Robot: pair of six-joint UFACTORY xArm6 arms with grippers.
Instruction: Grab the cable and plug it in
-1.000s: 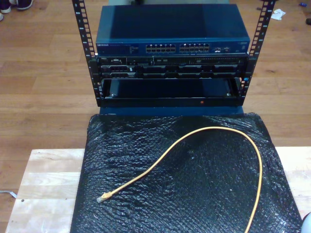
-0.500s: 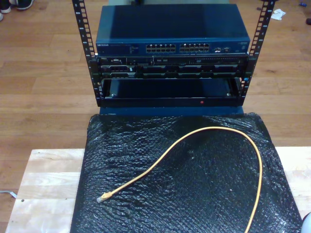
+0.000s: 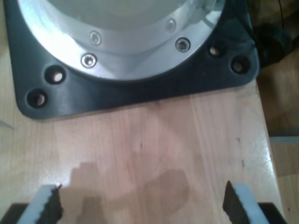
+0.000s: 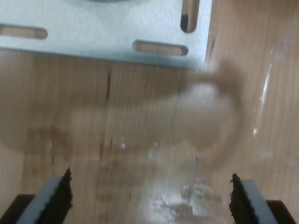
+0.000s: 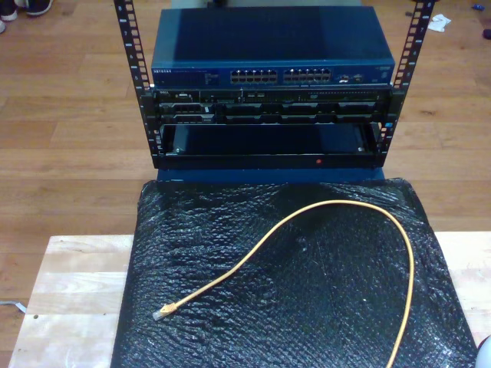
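Note:
The cable [image 5: 322, 205] is thin and yellow-orange. It lies in a wide arc on a black bubble-wrap mat [image 5: 307, 307] in the exterior view. Its small clear plug [image 5: 159, 313] rests near the mat's front, toward the exterior view's left. The other end runs off the picture's bottom edge. My first gripper [image 3: 140, 207] is open above bare wooden tabletop [image 3: 154, 144], with nothing between its fingers [image 3: 49, 205]. My second gripper [image 4: 149, 200] is also open over wood, with its pads [image 4: 58, 196] far apart and nothing between them.
Behind the mat stands a black rack [image 5: 268, 138] with a blue network switch [image 5: 272, 73] showing rows of ports [image 5: 280, 76]. A black base plate with a silver round mount [image 3: 135, 56] lies ahead of my first gripper. A grey slotted metal plate [image 4: 103, 28] lies ahead of my second gripper.

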